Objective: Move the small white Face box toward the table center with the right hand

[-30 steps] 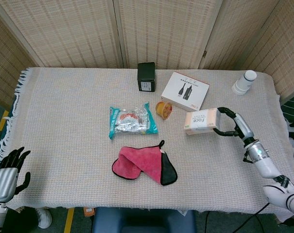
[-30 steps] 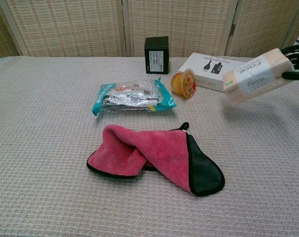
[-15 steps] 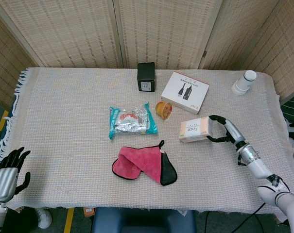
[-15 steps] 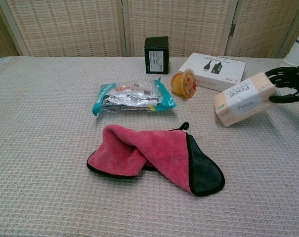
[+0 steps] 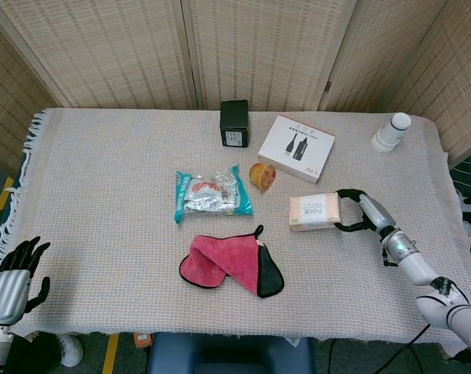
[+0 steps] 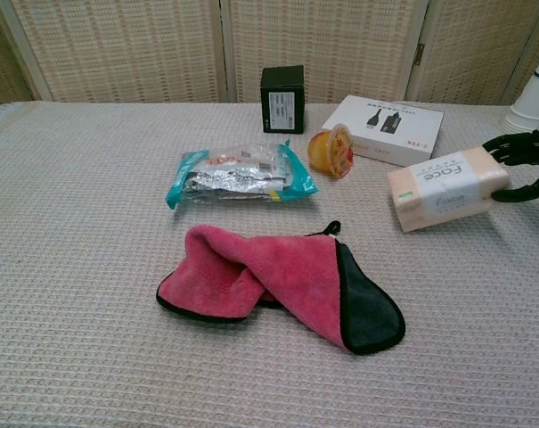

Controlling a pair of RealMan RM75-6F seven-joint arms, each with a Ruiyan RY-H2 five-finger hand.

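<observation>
Woven beige cloth covers the table (image 5: 103, 171), with wicker screen panels behind it. Face box (image 5: 314, 212) is held tilted, its right end raised off the cloth, right of centre, label up, its long side running left-right. Right hand (image 5: 355, 211) sits at the box's right end: fingers reach around the far and near edges of that end, fingertips touching it, so the hand grips the box by its short side; chest view shows the same, dark fingers (image 6: 518, 144) above and below the box end (image 6: 447, 189). Box is just right of the orange jelly cup (image 5: 261, 175) and near the front of the flat white product box (image 5: 297, 147). Left hand (image 5: 17, 269) hangs off the table's near-left corner, fingers apart, holding nothing. Also on the cloth: black cube box (image 5: 234, 124) at rear centre, teal snack packet (image 5: 212, 193), pink and dark folded cloth (image 5: 231, 265), stack of white cups (image 5: 391, 132) at rear right
</observation>
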